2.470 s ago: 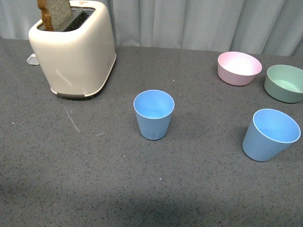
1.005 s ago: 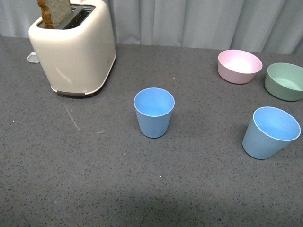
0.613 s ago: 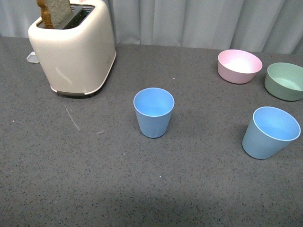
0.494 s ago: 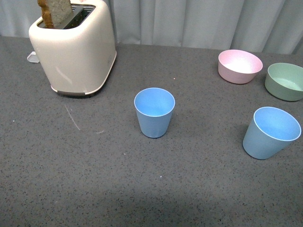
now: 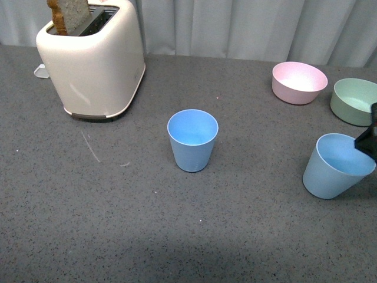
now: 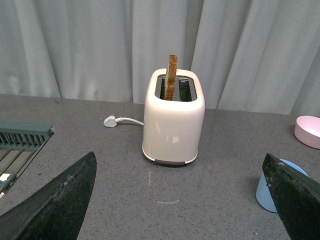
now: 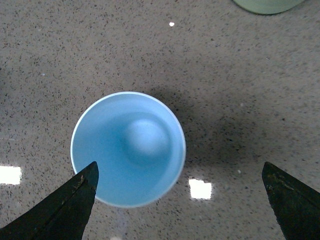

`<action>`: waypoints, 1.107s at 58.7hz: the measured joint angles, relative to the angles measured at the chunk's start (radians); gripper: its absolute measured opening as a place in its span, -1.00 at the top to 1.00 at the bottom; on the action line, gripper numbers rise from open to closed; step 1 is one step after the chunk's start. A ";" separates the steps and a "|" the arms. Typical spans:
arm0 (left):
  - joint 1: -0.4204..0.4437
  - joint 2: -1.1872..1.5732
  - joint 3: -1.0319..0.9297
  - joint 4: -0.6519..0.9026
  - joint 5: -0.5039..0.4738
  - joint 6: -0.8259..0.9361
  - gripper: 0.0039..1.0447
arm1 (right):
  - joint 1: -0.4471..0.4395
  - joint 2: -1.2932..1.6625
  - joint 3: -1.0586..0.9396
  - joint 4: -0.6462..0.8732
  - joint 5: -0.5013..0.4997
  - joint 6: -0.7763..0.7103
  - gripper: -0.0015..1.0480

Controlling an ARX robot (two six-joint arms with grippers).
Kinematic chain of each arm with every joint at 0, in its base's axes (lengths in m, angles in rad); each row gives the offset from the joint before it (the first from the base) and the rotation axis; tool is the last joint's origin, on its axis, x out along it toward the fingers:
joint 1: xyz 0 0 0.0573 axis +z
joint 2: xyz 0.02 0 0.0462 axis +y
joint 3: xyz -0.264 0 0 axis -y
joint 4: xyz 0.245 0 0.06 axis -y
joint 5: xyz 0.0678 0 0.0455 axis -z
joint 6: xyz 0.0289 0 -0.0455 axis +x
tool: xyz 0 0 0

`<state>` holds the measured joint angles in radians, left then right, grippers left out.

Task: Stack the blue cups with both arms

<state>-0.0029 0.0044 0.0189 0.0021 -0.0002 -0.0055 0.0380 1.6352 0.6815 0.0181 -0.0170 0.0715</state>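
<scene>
Two light-blue cups stand upright and apart on the grey table. One cup (image 5: 192,140) is in the middle, the other cup (image 5: 336,166) is at the right. A black part of my right gripper (image 5: 368,141) shows at the right edge, just above the right cup's rim. In the right wrist view that cup (image 7: 128,148) is seen from above, and my right gripper (image 7: 180,210) is open and empty over it, offset to one side. My left gripper (image 6: 175,215) is open and empty, high over the table. The middle cup (image 6: 272,187) shows partly behind one finger (image 6: 295,200).
A cream toaster (image 5: 91,56) with a slice of toast stands at the back left, its plug (image 6: 110,121) beside it. A pink bowl (image 5: 299,82) and a green bowl (image 5: 353,101) sit at the back right. A grey rack (image 6: 22,145) lies left of the toaster.
A black part of my right gripper has come into the front view at the right edge, over the right cup. Both cups stand where they were.
</scene>
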 joint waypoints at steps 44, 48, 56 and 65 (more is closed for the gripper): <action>0.000 0.000 0.000 0.000 0.000 0.000 -0.88 | 0.030 0.241 0.150 -0.049 0.069 0.161 0.35; 0.000 0.000 0.000 0.000 0.000 0.000 -0.88 | 0.030 0.241 0.150 -0.049 0.073 0.163 0.52; 0.000 0.000 0.000 0.000 0.000 0.000 -0.88 | 0.030 0.240 0.150 -0.060 0.070 0.169 0.89; 0.000 0.000 0.000 0.000 0.000 0.000 -0.88 | 0.044 0.191 0.150 -0.071 0.029 0.172 0.98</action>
<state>-0.0025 0.0044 0.0189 0.0021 0.0002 -0.0051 0.0822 1.8259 0.8314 -0.0532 0.0116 0.2436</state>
